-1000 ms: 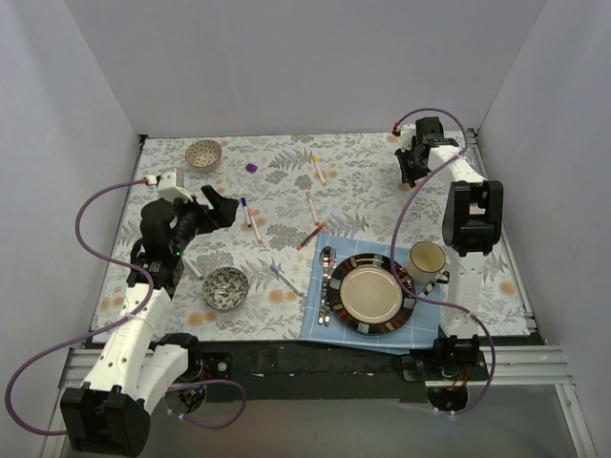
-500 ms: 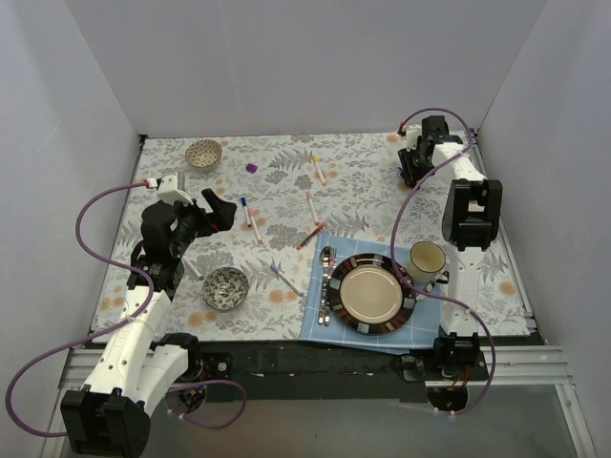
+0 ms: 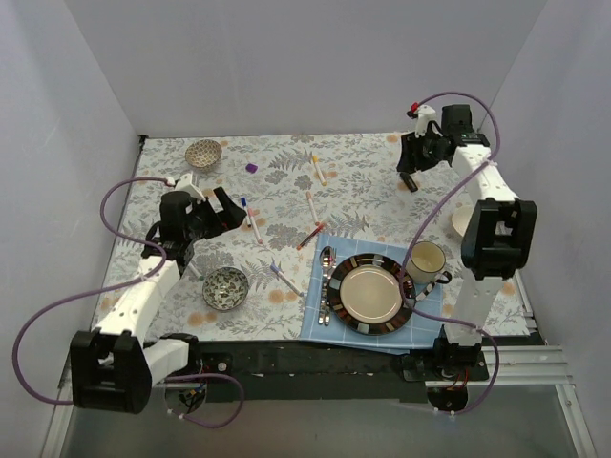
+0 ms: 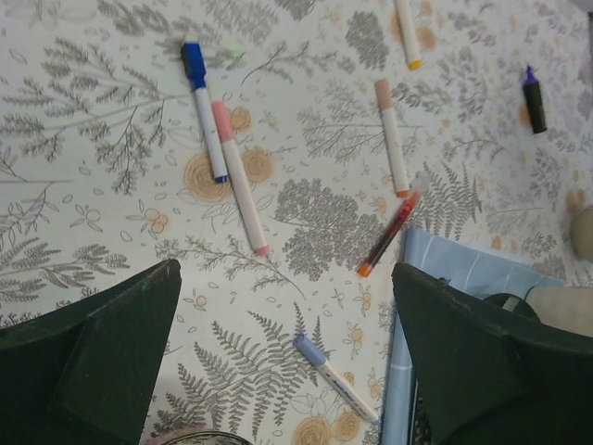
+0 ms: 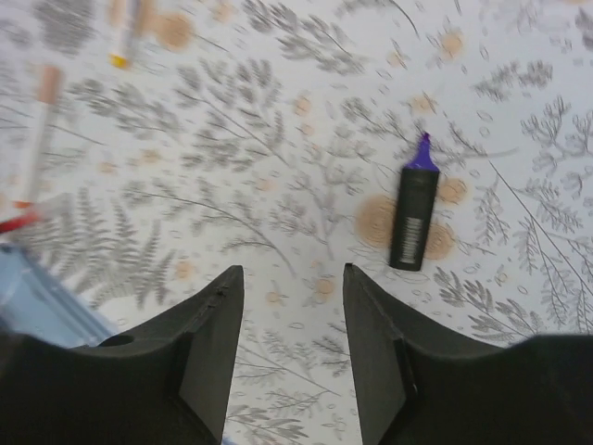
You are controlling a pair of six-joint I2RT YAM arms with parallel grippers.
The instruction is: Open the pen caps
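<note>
"Since we begin at the near edge, what lies there?"

"A blue checked cloth [image 3: 320, 334] under a round dark-rimmed plate [image 3: 335, 290], and neither matters for this job. Just beyond, thin white-barrelled pens lie scattered on the leaf-patterned tabletop [image 3: 363, 162]. There is a lilac-capped pen [image 4: 334, 375], then a pink-ended pen [image 4: 239, 181] right beside a blue-capped pen [image 4: 206, 120], all with caps on."

"Why is the left gripper [image 3: 221, 208] there?"

"It hovers well above that cluster, forearm stretched forward and wrist tipped down, jaws spread wide on nothing. I judge it is lining up on a capped pen."

"And farther back?"

"A short dark purple marker [image 5: 412, 218] lies at the far right, tip bare. A small purple cap [image 3: 251, 167] sits well apart, toward the far left. The right gripper [image 5: 293, 273] hangs above the tabletop just beside the marker, arm reaching high over that corner, fingers parted and empty. Lying there, the opened marker is clear of the capped pens, and I'd guess that is the point."
</note>
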